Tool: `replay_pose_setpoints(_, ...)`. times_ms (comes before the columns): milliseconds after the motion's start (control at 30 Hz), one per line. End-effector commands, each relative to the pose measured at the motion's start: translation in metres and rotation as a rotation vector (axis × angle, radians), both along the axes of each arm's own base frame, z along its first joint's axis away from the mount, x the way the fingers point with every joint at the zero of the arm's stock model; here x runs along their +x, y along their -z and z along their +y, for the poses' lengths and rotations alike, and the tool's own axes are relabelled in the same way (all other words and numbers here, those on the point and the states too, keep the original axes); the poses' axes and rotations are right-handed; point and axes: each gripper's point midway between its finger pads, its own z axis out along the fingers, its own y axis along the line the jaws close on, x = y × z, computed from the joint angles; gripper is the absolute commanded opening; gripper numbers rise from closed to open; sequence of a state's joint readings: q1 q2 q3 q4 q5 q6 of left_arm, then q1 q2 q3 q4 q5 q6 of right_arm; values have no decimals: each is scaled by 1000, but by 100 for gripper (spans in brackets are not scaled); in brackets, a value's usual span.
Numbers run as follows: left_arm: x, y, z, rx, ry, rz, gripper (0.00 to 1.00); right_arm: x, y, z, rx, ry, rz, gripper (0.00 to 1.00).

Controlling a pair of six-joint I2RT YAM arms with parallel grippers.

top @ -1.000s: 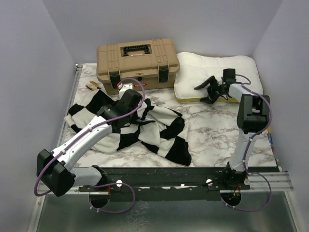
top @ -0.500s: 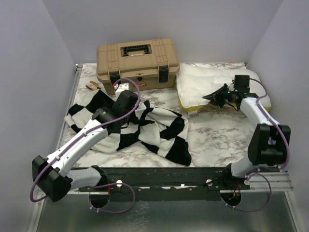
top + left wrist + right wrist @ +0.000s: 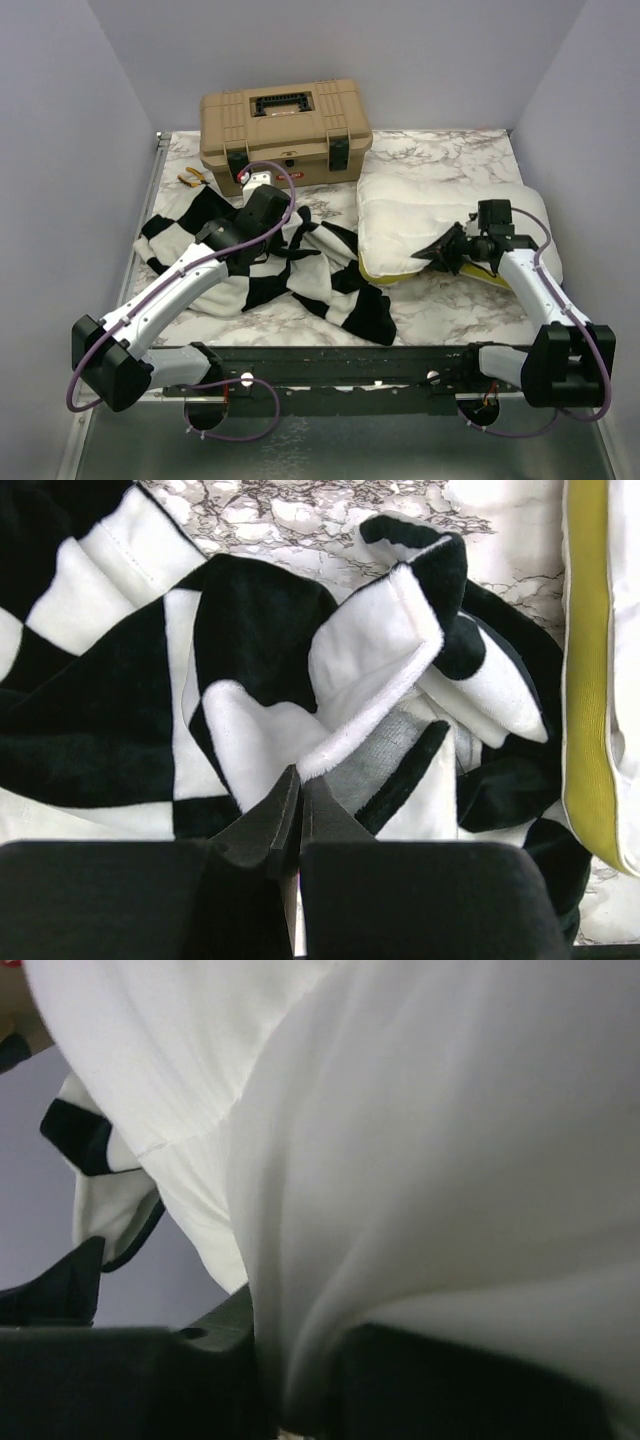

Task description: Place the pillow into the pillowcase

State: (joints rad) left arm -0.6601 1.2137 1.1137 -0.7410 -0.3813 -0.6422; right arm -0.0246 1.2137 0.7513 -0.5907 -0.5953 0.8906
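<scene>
Since the earlier frame: pillow (image 3: 440, 210) is dragged off its spot right of the toolbox (image 3: 285, 125) to the near-right of it. The right arm has swung in with it, and the left arm is hardly shifted.

Counter (image 3: 450, 305): marble top, bare patch nearer than the pillow.

Pillow: lies near-right of the toolbox, no longer against its side. Long axis runs left to right across the counter. Its near-left corner is raised, with the yellow strip (image 3: 385, 272) showing underneath and just touching the pillowcase (image 3: 300, 275).

Pillowcase: crumpled heap in front of the toolbox, towards its left, not spread flat. No clear mouth is visible from above.

Right end effector (image 3: 443, 250): clamped on the pillow's near edge, with white fabric filling the wrist view between the fingers.

Left end effector (image 3: 296, 792): fingers together, the tips apparently nipping a fleecy edge fold of the pillowcase.

Judgement: the pillowcase lies leftward of the right end effector, along the pillow's long axis. The right arm carries the pillow. The left arm, nearer the case, must hold an opening towards it.
</scene>
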Motion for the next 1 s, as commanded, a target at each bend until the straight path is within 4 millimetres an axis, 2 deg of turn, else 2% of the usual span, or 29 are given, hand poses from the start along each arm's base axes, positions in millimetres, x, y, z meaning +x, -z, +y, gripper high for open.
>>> replay_pose_setpoints(0,10,-11,-4,-13,-4,-33,0,0,-56,10,4,-155,-209,43)
replay_pose_setpoints(33,11,-11,-4,-13,-4,-34,0,2,-66,11,-1,-182,-265,58)
replay_pose_setpoints(67,11,-10,-5,-13,-2,-32,0,6,-76,11,-17,-204,-315,67)
replay_pose_setpoints(167,13,-8,-8,-9,5,-28,0,22,-105,13,-41,-233,-418,88)
replay_pose_setpoints(267,16,-5,-10,7,18,-21,0,50,-128,26,-19,-281,-496,94)
replay_pose_setpoints(367,19,-6,-12,14,30,-19,0,82,-133,37,-41,-330,-540,96)
replay_pose_setpoints(500,18,-5,-15,3,40,-12,0,130,-119,43,-109,-413,-548,97)
replay_pose_setpoints(767,11,0,-17,-30,43,6,0,216,-65,24,-336,-535,-528,100)
replay_pose_setpoints(833,9,3,-16,-27,46,11,0,238,-60,23,-364,-537,-552,100)
replay_pose_setpoints(867,9,5,-15,-21,42,12,0,249,-65,23,-379,-543,-575,100)
replay_pose_setpoints(967,9,8,-13,-4,45,16,0,272,-60,25,-395,-562,-610,100)
